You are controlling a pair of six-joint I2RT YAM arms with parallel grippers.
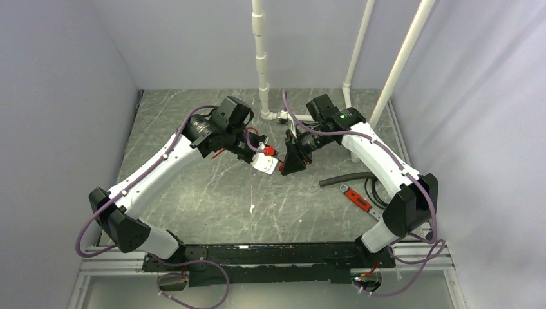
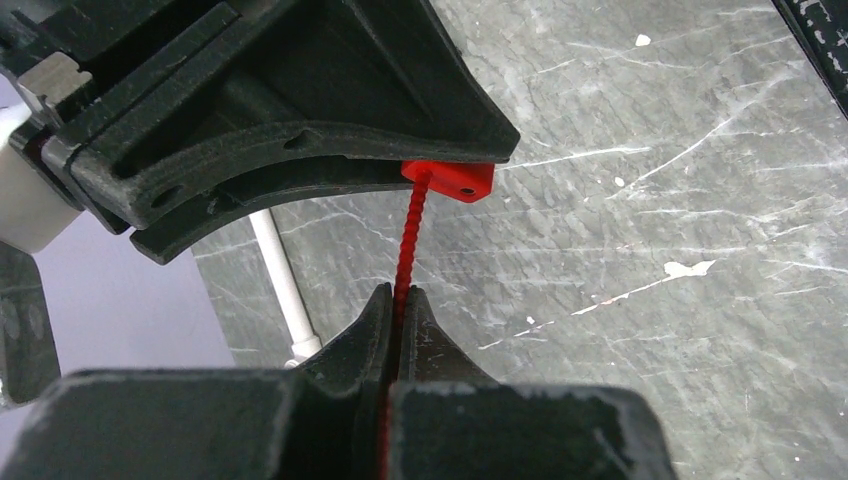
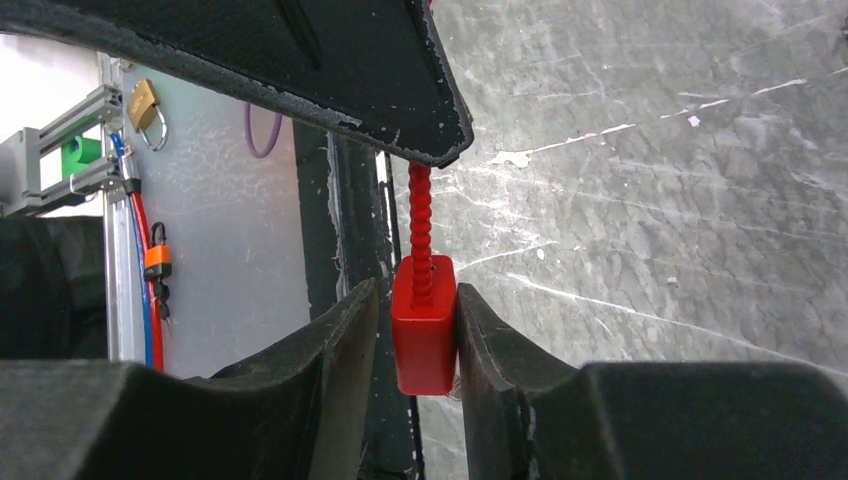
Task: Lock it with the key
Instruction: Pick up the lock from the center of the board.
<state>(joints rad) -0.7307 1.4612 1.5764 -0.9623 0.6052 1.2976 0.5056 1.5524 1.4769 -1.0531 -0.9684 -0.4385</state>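
Left gripper (image 2: 400, 302): clenched on the red ribbed strap (image 2: 409, 235).
Right gripper (image 3: 418, 300): clenched on the red lock body (image 3: 423, 345).
Whereabouts: held in mid-air between both grippers, above the desk (image 1: 212, 193).
Brass padlock (image 3: 145, 98): hanging by the rail, markings unreadable.

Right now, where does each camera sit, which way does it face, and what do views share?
Top external: above and behind the arm bases, looking down on the table; both arms show, left gripper and right gripper meeting over it.
Left wrist: on the left arm, looking along its fingers, shut on a red strap, toward the table.
Right wrist: on the right arm, looking along its fingers, clamped on a red block.
Shared: both wrist views show strap and block.
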